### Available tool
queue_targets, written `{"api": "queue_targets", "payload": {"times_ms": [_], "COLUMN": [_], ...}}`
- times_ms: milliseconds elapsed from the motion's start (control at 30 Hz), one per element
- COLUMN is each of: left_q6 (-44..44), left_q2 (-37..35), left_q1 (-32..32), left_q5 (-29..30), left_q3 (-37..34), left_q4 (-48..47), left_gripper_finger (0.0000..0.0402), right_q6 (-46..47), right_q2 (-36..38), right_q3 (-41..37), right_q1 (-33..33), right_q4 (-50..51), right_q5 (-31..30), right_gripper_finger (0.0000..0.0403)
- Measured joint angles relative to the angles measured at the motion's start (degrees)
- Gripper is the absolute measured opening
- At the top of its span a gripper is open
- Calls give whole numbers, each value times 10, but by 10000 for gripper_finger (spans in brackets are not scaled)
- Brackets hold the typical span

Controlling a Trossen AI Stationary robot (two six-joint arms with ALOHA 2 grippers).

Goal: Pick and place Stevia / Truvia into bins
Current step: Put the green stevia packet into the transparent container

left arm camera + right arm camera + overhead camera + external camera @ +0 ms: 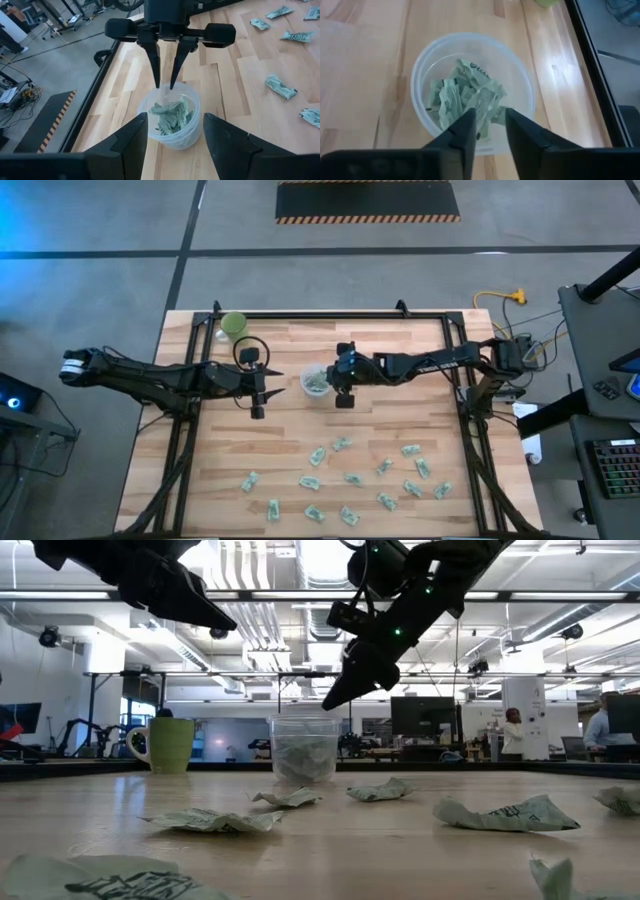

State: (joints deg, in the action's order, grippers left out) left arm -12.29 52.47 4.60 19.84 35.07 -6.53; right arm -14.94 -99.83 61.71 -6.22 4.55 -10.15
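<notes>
Wooden slats make up the table (300, 345), framed in black rail, with grey floor around it. Near the middle stands the clear cup (314, 382), already holding a small heap of crumpled green-and-white packets (465, 100). Many more packets (350, 479) lie scattered over the near half of the table, well apart from the cup.

The right gripper (487, 127) hangs just above the cup's rim, its fingers (156, 62) pointing down at the heap and parted by a narrow gap with nothing between them. In the low view it sits above the cup without touching it.

The left gripper (259, 392) waits beside the cup on the other side, fingers (132, 137) partly open and empty, the cup showing between them from its wrist camera.

A green mug (234, 325) stands at the far edge of the table, close to the left gripper. Desks, monitors and a couple of people show far off in the room
</notes>
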Motion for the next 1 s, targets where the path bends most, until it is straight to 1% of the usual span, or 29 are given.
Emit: {"api": "queue_targets", "payload": {"times_ms": [100, 167, 233, 333, 400, 467, 633, 700, 867, 1000], "left_q6": [22, 41, 68, 132, 178, 226, 342, 391, 531, 620], "left_q2": [0, 0, 0, 3, 13, 26, 76, 101, 168, 228], "left_q1": [0, 0, 1, 13, 37, 76, 182, 219, 294, 333], "left_q5": [-1, -20, -59, -127, -145, -146, -133, -133, -117, -116], "left_q3": [-4, -10, -14, -27, -38, -46, -47, -43, -15, 22], "left_q4": [0, -5, -18, -38, -52, -61, -35, -19, -15, -22], "left_gripper_finger": [176, 176, 176, 176, 176, 176, 176, 176, 176, 176], "right_q6": [3, -8, -18, -24, -28, -31, -31, -31, -28, -26], "right_q2": [4, 12, 25, 47, 65, 83, 121, 131, 147, 147], "right_q3": [9, 17, 25, 28, 18, 3, -35, -51, -77, -81], "right_q1": [1, 8, 17, 33, 45, 54, 68, 71, 73, 74], "right_q4": [9, 32, 59, 103, 120, 125, 125, 124, 124, 124], "right_q5": [-1, -1, -2, 2, 3, 8, 71, 86, 90, 90], "right_gripper_finger": [127, 140, 149, 155, 157, 157, 148, 144, 133, 125]}}
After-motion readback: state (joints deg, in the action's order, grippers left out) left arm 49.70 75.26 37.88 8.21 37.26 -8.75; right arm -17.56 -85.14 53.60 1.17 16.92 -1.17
